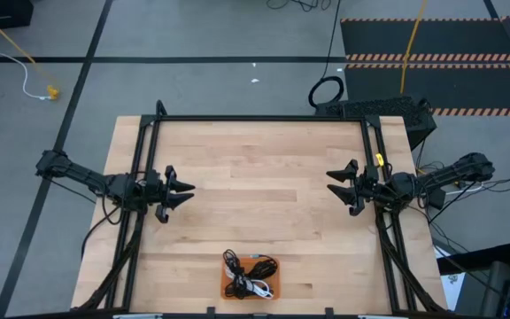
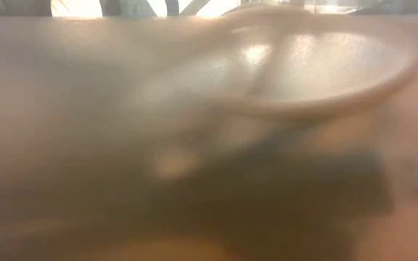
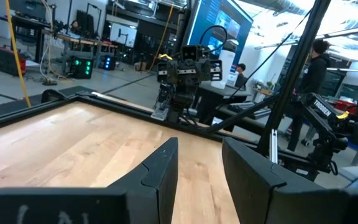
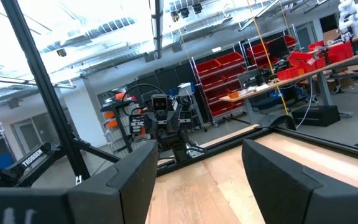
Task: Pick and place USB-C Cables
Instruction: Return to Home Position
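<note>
The left gripper [image 1: 184, 193], fingers parted and empty, hangs over the left side of the pale wooden table [image 1: 255, 151]. The right gripper [image 1: 333, 183], likewise apart and empty, faces it from the right. At the near edge, one shallow orange plastic tray [image 1: 226, 288] holds the thin coiled USB-C cables [image 1: 237, 266]: one white, the black ones too tangled to count. None shows outside the tray, so the job looks finished.

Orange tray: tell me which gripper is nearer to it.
Left, by a little. In the high view the left gripper sits above and left of the orange tray; the right gripper sits above and right, slightly farther off.
</note>
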